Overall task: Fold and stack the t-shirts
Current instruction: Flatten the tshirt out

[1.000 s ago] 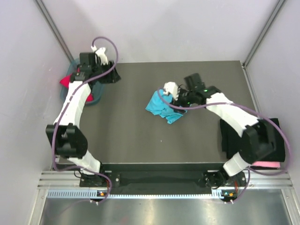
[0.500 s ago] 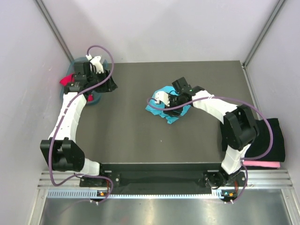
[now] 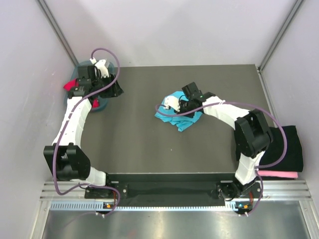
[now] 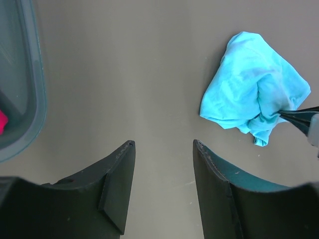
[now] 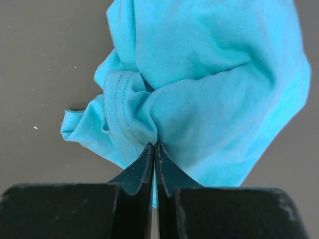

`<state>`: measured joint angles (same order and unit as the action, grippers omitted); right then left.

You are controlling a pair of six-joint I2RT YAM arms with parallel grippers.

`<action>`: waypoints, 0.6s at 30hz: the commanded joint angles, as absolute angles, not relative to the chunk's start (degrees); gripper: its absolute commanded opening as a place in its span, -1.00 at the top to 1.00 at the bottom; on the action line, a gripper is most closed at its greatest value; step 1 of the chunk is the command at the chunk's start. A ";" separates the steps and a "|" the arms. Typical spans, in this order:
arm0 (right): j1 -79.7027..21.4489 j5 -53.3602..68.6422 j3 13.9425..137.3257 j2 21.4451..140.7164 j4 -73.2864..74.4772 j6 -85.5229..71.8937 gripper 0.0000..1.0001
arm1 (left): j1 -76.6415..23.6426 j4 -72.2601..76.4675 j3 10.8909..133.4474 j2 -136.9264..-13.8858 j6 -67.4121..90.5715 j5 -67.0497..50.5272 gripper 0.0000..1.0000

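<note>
Crumpled turquoise t-shirt [image 3: 178,119] lies mid-table [image 3: 134,144], so bunched that sleeves and hem can't be sorted out. Right gripper [image 5: 155,152] has its fingers pressed together on a fold of the shirt; from overhead, the wrist hides the pinch. Left gripper [image 4: 164,145] has fingers apart, holding nothing, over bare table beside the teal bin [image 4: 37,99]. Bin is mostly cut off, with red cloth [image 3: 70,85] showing inside. Black stack [image 3: 291,144] at the right edge sits partly behind the right arm.

You see the right gripper [image 3: 171,110] set on the crumpled turquoise t-shirt [image 3: 180,121] near the middle of the table [image 3: 139,149]. The left gripper [image 3: 114,90] hangs beside the teal bin [image 3: 99,106], which holds red cloth [image 3: 70,85]. Black folded garments [image 3: 291,144] lie far right.
</note>
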<state>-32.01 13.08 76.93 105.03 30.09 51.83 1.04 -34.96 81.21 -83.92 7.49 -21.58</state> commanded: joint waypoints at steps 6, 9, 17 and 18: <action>-29.45 13.97 92.97 93.34 28.21 47.38 1.00 | 1.32 -32.34 83.76 -86.13 6.86 -23.99 -0.06; -25.69 12.66 100.79 95.87 27.08 46.67 1.00 | 0.71 -33.22 83.67 -87.97 4.67 -27.59 -0.04; -13.37 5.89 123.28 116.96 32.15 47.47 1.00 | -15.36 -36.74 86.22 -93.77 -8.34 -28.13 -0.11; -12.49 5.54 123.48 118.98 33.56 47.20 1.00 | -17.21 -36.56 86.48 -94.65 -9.31 -27.52 -0.13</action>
<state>-15.07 8.80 121.36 111.77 27.35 48.03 -11.22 -36.32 83.92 -93.56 -3.18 -26.17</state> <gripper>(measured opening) 0.005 0.555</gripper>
